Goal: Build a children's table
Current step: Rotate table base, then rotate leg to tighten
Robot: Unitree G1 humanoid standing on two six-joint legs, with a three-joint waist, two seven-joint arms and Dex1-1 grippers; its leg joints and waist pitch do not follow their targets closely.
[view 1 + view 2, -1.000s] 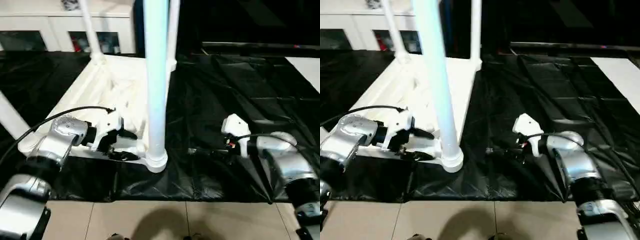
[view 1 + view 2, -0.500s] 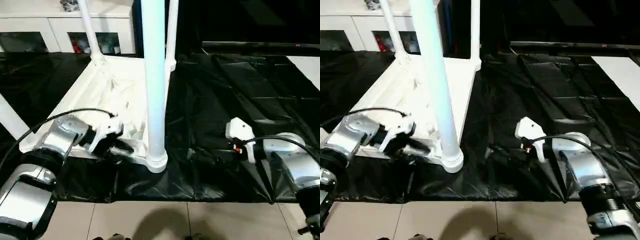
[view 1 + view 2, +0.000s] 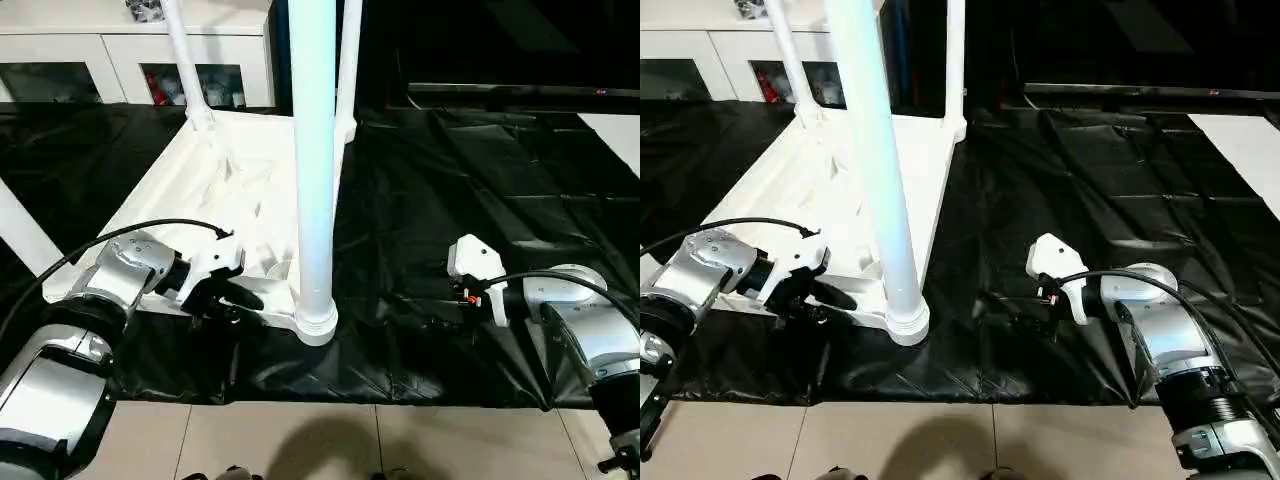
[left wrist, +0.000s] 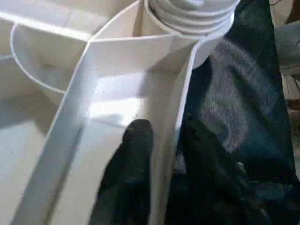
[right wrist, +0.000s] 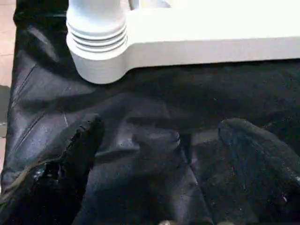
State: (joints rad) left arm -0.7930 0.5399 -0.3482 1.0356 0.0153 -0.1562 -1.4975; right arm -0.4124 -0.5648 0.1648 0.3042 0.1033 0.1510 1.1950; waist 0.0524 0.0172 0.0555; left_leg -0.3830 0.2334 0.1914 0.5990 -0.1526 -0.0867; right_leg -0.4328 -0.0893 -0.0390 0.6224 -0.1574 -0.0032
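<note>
Tabletop [image 3: 190,200] lies upside down on black sheeting, legs upright; stiff, light, slippery plastic by the look. Left gripper [image 4: 161,140] pinches its thin near rim wall, the sensible hold. Right gripper [image 5: 159,136], spread wide and empty, faces the corner socket [image 5: 96,61].

Upturned tabletop [image 3: 225,190] on black sheet [image 3: 470,180]

The four long white tubular legs [image 3: 312,150] run off the top and left edges — their upper ends are cut off; behind them the white cabinet with glass doors [image 3: 120,70] holds small, indistinct things — too small to tell
</note>
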